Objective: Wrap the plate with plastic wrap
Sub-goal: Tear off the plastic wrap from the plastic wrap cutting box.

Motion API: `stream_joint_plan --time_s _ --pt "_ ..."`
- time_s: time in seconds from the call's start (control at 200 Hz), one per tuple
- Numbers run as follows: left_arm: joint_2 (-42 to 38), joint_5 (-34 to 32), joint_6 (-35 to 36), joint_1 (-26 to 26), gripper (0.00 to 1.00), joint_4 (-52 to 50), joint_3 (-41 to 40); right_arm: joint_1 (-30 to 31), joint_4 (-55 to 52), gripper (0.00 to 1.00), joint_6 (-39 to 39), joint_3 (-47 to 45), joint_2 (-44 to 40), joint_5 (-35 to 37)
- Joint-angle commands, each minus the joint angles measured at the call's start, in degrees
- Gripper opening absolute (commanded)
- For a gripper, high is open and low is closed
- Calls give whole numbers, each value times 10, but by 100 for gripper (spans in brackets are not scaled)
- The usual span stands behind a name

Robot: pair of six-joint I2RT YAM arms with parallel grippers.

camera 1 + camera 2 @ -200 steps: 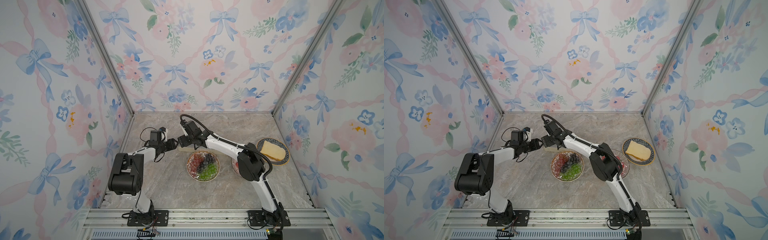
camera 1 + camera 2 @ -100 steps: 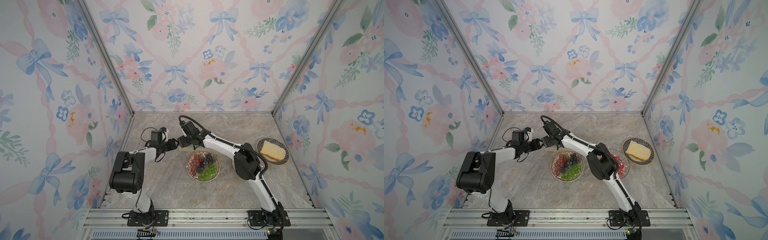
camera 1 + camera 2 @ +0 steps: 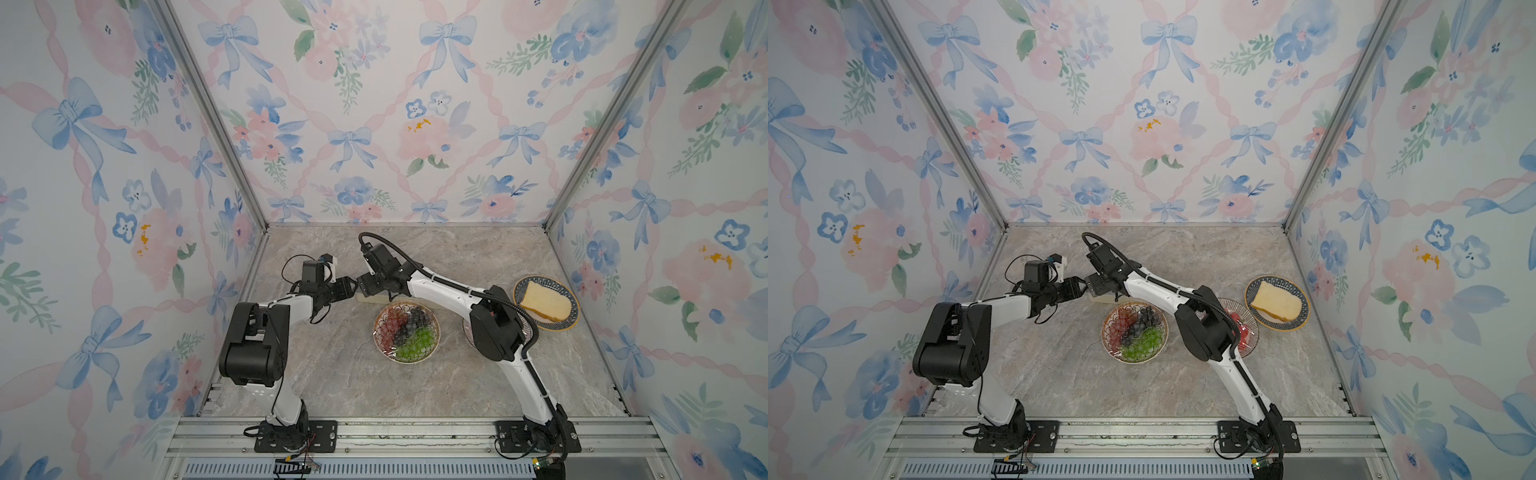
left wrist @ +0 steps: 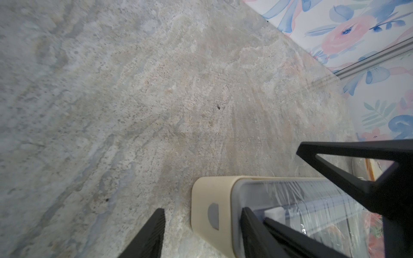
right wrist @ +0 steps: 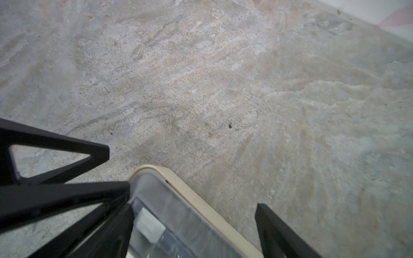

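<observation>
Marbled surface (image 3: 332, 374): carries the plastic wrap box (image 4: 212, 192) centre-left, just beyond the grape plate (image 3: 437, 332). Left end effector (image 4: 202, 210), half open, and right end effector (image 5: 194, 201), wide open, straddle the box's left end, clamping nothing. Recommended: pin the box firmly before sliding its white slider (image 5: 149, 225).

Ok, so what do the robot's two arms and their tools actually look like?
The left arm and right arm have white link shells and bulky black joint housings, on black base plates. Thin black wires loop at the left wrist; a thick black ribbed cable runs along the right arm. The left tool and right tool have black fingers built as open triangular frames.
</observation>
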Motion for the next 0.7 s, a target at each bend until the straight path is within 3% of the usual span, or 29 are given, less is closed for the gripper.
stream_joint_plan --time_s 0.0,0.695 --pt "23 -27 7 -2 56 -22 -9 -14 -9 87 -2 -45 -37 28" --pt "24 -38 5 -2 56 -25 -6 -57 49 87 10 -215 -150 41"
